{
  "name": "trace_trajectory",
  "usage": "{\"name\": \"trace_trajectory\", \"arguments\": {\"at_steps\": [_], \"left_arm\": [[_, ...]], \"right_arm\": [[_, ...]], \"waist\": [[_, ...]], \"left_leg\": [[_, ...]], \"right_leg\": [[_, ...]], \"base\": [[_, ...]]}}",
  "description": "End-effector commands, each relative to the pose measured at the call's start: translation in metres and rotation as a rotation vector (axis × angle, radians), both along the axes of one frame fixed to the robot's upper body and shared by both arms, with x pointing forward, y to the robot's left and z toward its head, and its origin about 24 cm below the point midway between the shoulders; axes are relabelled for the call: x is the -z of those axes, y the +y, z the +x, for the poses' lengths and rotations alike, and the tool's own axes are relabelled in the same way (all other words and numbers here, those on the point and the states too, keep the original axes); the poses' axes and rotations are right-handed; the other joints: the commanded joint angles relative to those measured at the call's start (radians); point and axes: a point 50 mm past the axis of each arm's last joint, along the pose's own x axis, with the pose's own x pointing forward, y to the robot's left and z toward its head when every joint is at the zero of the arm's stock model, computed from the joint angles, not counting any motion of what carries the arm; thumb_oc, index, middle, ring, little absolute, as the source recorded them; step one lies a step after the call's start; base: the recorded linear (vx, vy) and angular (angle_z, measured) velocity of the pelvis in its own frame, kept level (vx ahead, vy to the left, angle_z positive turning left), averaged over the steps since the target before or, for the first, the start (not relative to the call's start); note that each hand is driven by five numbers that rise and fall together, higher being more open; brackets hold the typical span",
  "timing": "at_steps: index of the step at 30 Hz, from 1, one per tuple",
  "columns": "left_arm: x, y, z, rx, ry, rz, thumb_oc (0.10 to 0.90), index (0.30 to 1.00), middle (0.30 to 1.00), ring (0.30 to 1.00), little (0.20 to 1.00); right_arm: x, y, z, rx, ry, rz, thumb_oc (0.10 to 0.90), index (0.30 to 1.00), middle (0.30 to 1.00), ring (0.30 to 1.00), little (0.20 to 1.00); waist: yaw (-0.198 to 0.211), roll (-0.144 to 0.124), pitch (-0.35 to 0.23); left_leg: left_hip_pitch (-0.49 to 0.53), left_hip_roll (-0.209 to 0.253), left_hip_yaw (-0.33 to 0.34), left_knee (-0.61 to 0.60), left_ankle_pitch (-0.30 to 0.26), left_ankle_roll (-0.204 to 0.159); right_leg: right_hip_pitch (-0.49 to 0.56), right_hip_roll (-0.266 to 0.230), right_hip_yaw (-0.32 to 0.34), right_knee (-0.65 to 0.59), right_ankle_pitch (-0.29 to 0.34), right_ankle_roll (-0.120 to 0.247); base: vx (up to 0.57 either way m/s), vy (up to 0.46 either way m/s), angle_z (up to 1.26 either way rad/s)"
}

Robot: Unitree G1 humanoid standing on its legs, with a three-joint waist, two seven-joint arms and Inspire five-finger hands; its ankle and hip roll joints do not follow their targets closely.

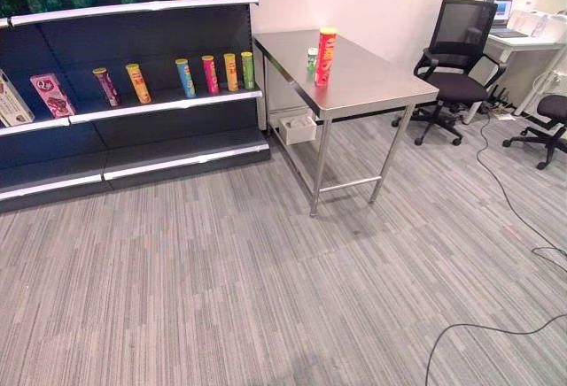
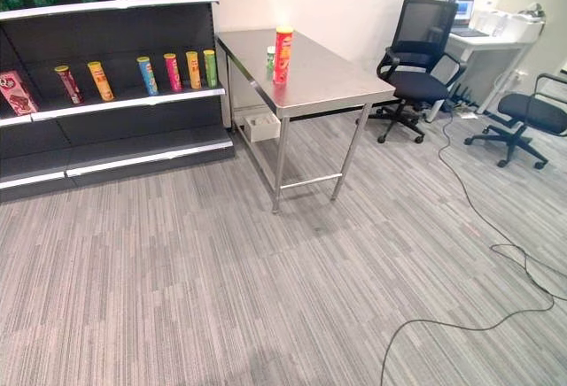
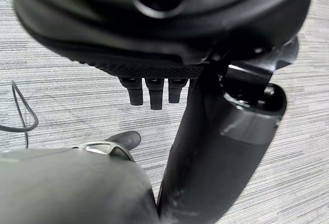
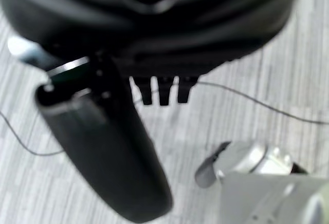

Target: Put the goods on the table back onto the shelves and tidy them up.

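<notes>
- Carpet (image 1: 266,297) lies nearest, grey and striped, between the viewer and the table (image 1: 372,81).
- On the table stands a tall red can (image 1: 326,56), upright, near the front left corner.
- Just beside the can, on the shelf side, stands a small green bottle (image 1: 312,58).
- By the look of it, the can is light, stiff and smooth; a wrap round its middle should hold it, since a high grip may tip it.
- Left of the table is a dark shelf (image 1: 168,103) with a row of coloured cans (image 1: 211,73) on its middle board.
- Under the table sits a white box (image 1: 298,128).
- Right of the table stand a black chair (image 1: 454,67) and a desk (image 1: 523,45).
- Left hand (image 3: 154,88) hangs over carpet, fingers straight, holding nothing.
- Right hand (image 4: 162,88) likewise, fingers straight and empty.
</notes>
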Motion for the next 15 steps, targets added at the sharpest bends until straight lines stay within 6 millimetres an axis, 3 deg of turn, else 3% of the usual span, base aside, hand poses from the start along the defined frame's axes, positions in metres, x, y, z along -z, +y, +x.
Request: {"name": "trace_trajectory", "arguments": {"at_steps": [1, 5, 7, 10, 12, 13, 15], "left_arm": [[-0.001, -0.005, 0.018, 0.03, -0.045, 0.006, 0.8, 0.9, 0.9, 0.9, 0.9], [-0.005, -0.001, 0.031, -0.025, -0.1, 0.015, 0.8, 0.9, 0.9, 0.9, 0.9], [-0.004, -0.001, 0.029, -0.063, -0.105, 0.007, 0.8, 0.9, 0.9, 0.9, 0.9], [-0.002, -0.004, 0.019, -0.136, -0.095, -0.011, 0.8, 0.9, 0.9, 0.9, 0.9], [-0.001, -0.006, 0.015, -0.158, -0.094, -0.015, 0.8, 0.9, 0.9, 0.9, 0.9], [0.0, -0.01, 0.008, -0.199, -0.086, -0.022, 0.8, 0.9, 0.9, 0.9, 0.9], [0.002, -0.016, 0.002, -0.218, -0.079, -0.034, 0.8, 0.9, 0.9, 0.9, 0.9]], "right_arm": [[-0.002, -0.003, 0.013, 0.013, -0.008, -0.044, 0.8, 0.9, 0.9, 0.9, 0.9], [-0.003, -0.008, 0.01, 0.025, 0.006, -0.061, 0.8, 0.9, 0.9, 0.9, 0.9], [-0.003, -0.01, 0.011, 0.016, 0.012, -0.06, 0.8, 0.9, 0.9, 0.9, 0.9], [-0.006, -0.02, 0.018, -0.002, -0.007, -0.082, 0.8, 0.9, 0.9, 0.9, 0.9], [-0.008, -0.025, 0.021, 0.001, -0.014, -0.099, 0.8, 0.9, 0.9, 0.9, 0.9], [-0.01, -0.032, 0.024, 0.009, -0.023, -0.125, 0.8, 0.9, 0.9, 0.9, 0.9], [-0.01, -0.032, 0.022, 0.004, -0.017, -0.123, 0.8, 0.9, 0.9, 0.9, 0.9]], "waist": [[0.0, -0.05, 0.083], [0.012, -0.063, 0.115], [0.014, -0.064, 0.11], [0.034, -0.032, 0.134], [0.043, -0.027, 0.145], [0.061, -0.007, 0.152], [0.06, 0.003, 0.139]], "left_leg": [[-0.114, 0.125, -0.072, 0.298, -0.029, -0.113], [-0.249, 0.143, -0.141, 0.405, -0.001, -0.101], [-0.262, 0.152, -0.137, 0.307, -0.011, -0.088], [-0.3, 0.187, -0.176, 0.121, 0.128, -0.109], [-0.33, 0.195, -0.195, 0.065, 0.142, -0.114], [-0.397, 0.23, -0.207, -0.043, 0.16, -0.126], [-0.398, 0.237, -0.185, -0.051, 0.161, -0.133]], "right_leg": [[0.055, -0.075, 0.065, -0.047, 0.014, 0.097], [0.045, -0.082, 0.054, -0.04, 0.003, 0.084], [0.039, -0.102, 0.056, -0.034, -0.011, 0.094], [0.028, -0.113, 0.048, -0.006, -0.046, 0.093], [0.029, -0.12, 0.042, 0.006, -0.063, 0.093], [0.047, -0.138, 0.05, 0.031, -0.108, 0.1], [0.06, -0.143, 0.063, 0.035, -0.123, 0.112]], "base": [[-0.13, -0.163, 0.06], [0.02, -0.037, 0.04], [0.15, 0.108, 0.17], [0.17, 0.162, -0.03], [0.27, 0.17, 0.04], [0.36, 0.179, 0.13], [0.44, 0.227, 0.05]]}}
